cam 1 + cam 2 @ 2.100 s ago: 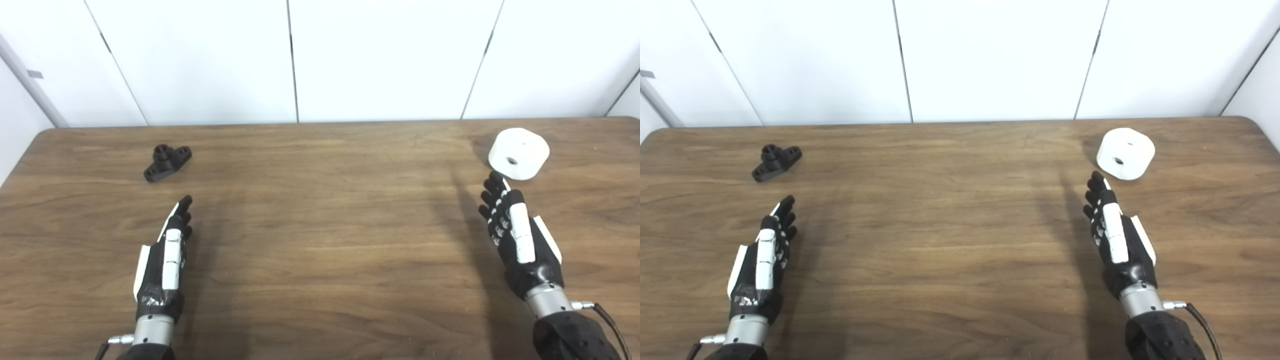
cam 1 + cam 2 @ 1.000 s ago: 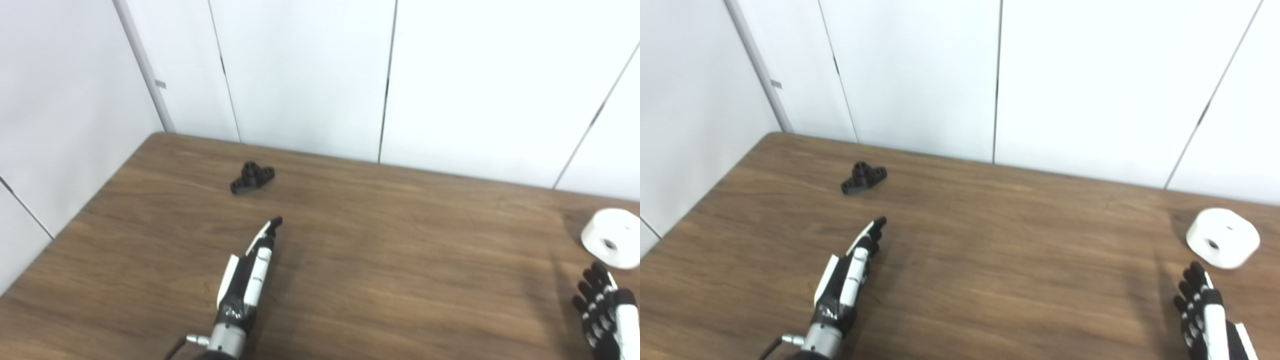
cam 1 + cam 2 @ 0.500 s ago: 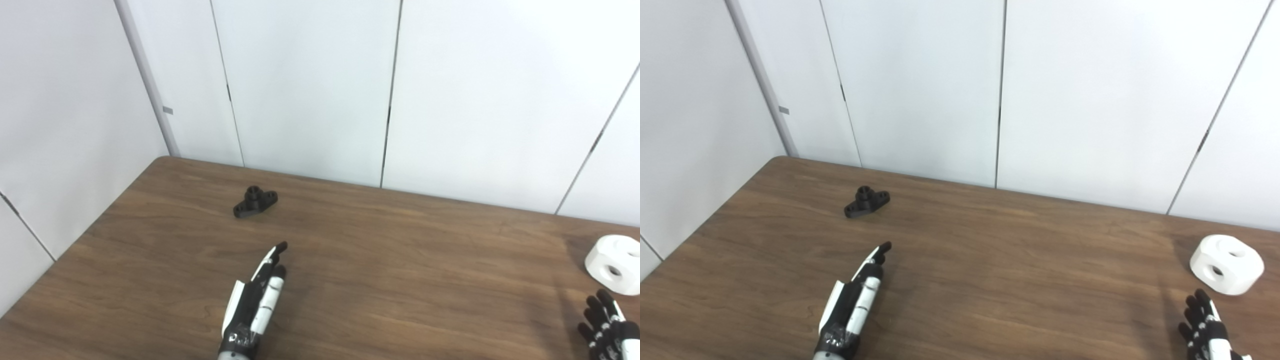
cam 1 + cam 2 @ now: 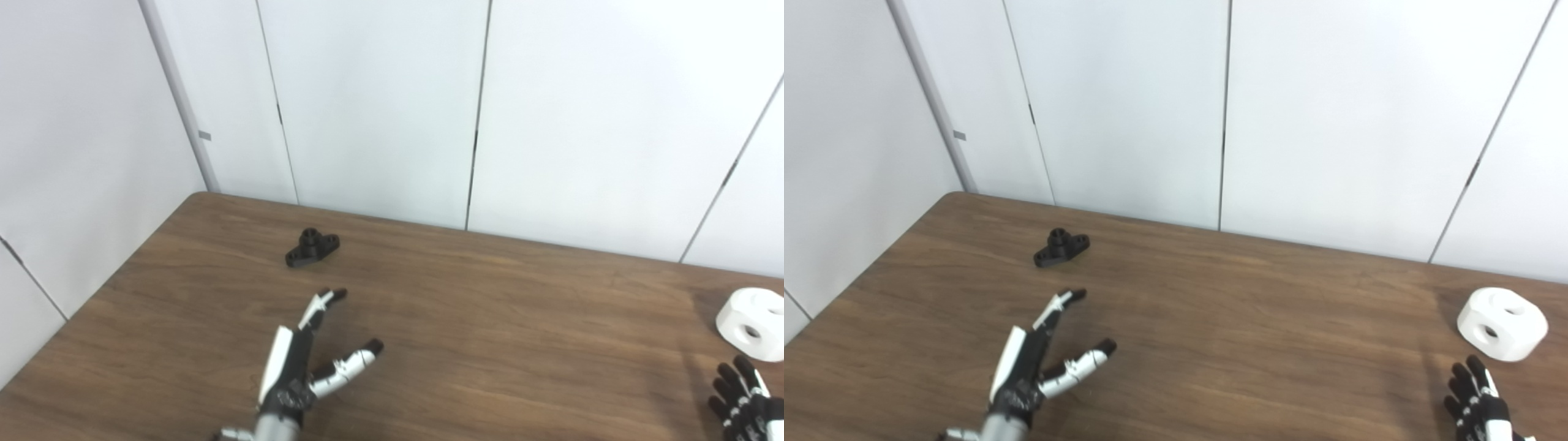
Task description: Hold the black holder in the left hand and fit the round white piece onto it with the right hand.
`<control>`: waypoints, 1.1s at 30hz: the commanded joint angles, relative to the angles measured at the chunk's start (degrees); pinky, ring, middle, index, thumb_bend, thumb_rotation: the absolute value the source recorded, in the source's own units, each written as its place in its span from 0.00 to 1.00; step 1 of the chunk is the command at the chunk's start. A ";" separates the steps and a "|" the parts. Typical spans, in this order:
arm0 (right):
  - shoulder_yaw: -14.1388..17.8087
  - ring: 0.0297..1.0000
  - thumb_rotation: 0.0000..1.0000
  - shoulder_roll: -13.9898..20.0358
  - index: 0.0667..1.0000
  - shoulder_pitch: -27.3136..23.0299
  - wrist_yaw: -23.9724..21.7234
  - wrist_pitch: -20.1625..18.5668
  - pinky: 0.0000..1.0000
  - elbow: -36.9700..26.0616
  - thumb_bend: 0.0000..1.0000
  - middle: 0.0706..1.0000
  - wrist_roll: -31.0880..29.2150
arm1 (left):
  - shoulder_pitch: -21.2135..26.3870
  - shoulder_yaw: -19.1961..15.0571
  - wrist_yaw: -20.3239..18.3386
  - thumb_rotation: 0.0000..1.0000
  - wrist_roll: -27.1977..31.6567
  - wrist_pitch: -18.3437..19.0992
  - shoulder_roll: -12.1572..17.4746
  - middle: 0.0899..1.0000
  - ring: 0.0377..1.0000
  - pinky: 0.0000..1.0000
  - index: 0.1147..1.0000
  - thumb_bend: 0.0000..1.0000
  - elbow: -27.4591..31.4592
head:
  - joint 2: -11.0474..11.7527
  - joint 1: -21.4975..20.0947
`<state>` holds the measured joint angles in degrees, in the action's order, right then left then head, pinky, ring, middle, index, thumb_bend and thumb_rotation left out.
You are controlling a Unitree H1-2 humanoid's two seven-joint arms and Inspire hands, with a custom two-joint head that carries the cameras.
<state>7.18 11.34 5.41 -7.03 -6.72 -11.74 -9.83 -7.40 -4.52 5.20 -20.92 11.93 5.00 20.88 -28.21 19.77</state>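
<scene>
The black holder [image 4: 312, 247] lies flat on the brown table near its far left part, also seen in the right eye view [image 4: 1061, 247]. My left hand [image 4: 306, 361] is open a short way in front of it, fingers pointing toward it and thumb spread wide to the right, holding nothing. The round white piece [image 4: 1502, 323] with holes sits at the far right of the table. My right hand [image 4: 1479, 401] is open just in front of it at the bottom right corner, partly cut off by the picture's edge.
The brown wooden table [image 4: 490, 343] meets white wall panels along its far edge and its left side. Its far left corner is rounded.
My left hand has spread its thumb out to the right and its fingers have bent slightly. The right hand and both parts have not moved since half a second ago.
</scene>
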 commanded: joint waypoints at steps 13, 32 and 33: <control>-0.11 1.00 1.00 0.93 1.00 -1.12 -1.20 0.36 1.00 -0.44 0.75 1.00 -1.40 | 10.25 -5.29 -1.25 0.34 -5.80 7.18 12.49 0.95 1.00 1.00 0.82 0.91 -1.94 | -0.36 -0.10; -0.61 1.00 1.00 0.59 1.00 -0.50 -1.10 0.05 1.00 -1.66 0.72 1.00 -1.37 | 22.28 -4.23 0.83 0.35 -8.72 9.40 17.92 0.94 1.00 1.00 0.77 0.93 -21.28 | -0.64 -0.43; -0.67 1.00 1.00 0.59 1.00 -0.43 -1.09 -0.08 1.00 -1.79 0.72 1.00 -1.31 | 22.90 -4.04 0.84 0.36 -8.79 9.40 18.10 0.94 1.00 1.00 0.77 0.93 -22.14 | -0.70 -0.47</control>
<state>6.65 11.61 5.46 -7.88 -6.59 -11.79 -10.97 12.49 -8.42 4.52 -29.23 21.86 21.24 -0.76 -28.83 19.25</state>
